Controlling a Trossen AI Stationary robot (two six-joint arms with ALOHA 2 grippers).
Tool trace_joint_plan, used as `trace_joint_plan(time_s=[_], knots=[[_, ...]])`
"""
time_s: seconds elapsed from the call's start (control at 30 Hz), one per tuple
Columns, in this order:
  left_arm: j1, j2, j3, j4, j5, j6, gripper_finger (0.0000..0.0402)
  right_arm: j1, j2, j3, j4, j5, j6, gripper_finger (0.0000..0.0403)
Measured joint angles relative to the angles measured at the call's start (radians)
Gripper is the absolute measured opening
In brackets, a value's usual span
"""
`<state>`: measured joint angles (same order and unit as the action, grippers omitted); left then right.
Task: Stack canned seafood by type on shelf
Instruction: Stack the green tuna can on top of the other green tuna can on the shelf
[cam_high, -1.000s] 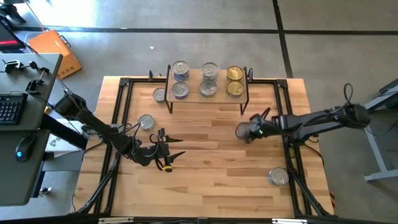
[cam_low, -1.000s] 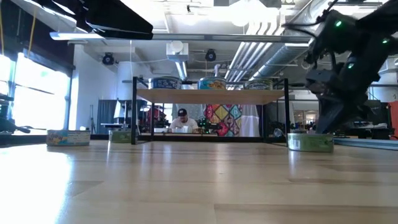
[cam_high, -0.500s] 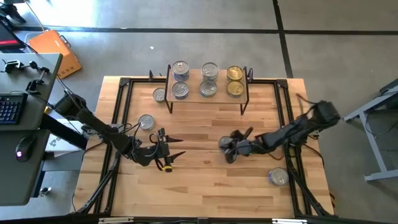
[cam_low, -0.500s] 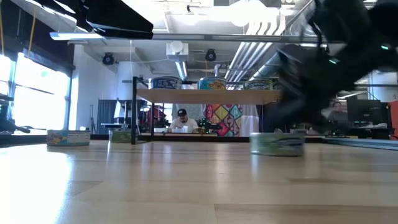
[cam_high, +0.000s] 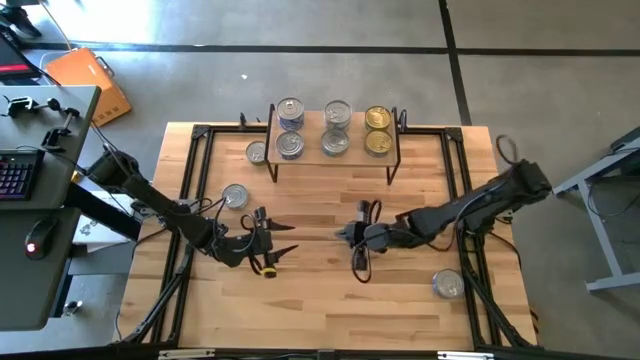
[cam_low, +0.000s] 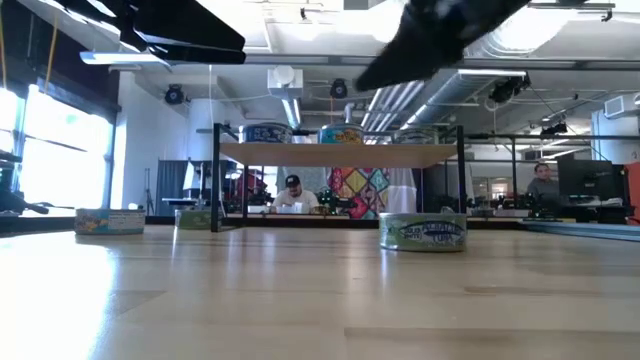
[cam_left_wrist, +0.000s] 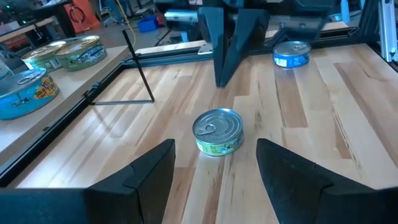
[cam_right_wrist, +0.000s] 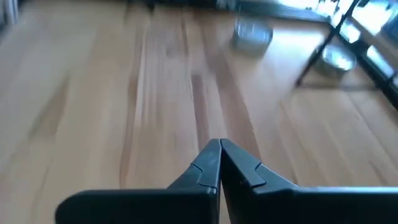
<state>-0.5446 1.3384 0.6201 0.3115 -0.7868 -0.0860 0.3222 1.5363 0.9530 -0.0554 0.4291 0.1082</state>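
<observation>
A silver-lidded, green-labelled tin stands alone on its base at the table's middle. My right gripper is shut. It hovers above and just behind this tin and shows as a dark blur high in the low view. My left gripper is open and is held raised over the table's left part, pointing at the tin from a distance. The shelf at the far edge carries several tins, silver ones and gold ones.
More tins stand on the table: one left of the shelf's leg, one beyond my left arm, and a blue-labelled one at the near right. Black frame rails line the table's sides. People sit in the room behind.
My right gripper has swept from below the shelf's right leg toward the table's left and near side, and the green-labelled tin slid along the table with it to the middle. The gripper now stands raised above the tin, which rests free.
</observation>
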Motion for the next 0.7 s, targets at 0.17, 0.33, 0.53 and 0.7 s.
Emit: trace_joint_plan(time_s=[0.17, 0.33, 0.53, 0.7], knots=[[0.000, 0.000, 0.000, 0.000, 0.000, -0.009, 0.0218, -0.002, -0.065, 0.037, -0.329, -0.180, 0.084, 0.0043], [0.000, 0.000, 0.000, 0.000, 0.000, -0.017, 0.0218, 0.015, -0.097, -0.111, -0.255, -0.335, 0.139, 0.0141], [0.006, 0.000, 0.000, 0.001, 0.000, -0.017, 0.0218, 0.086, -0.078, -0.340, 0.178, -0.101, 0.125, 0.0202], [0.028, 0.000, 0.000, 0.007, 0.000, -0.018, 0.0218, 0.111, -0.023, -0.478, 0.523, -0.010, 0.009, 0.0198]])
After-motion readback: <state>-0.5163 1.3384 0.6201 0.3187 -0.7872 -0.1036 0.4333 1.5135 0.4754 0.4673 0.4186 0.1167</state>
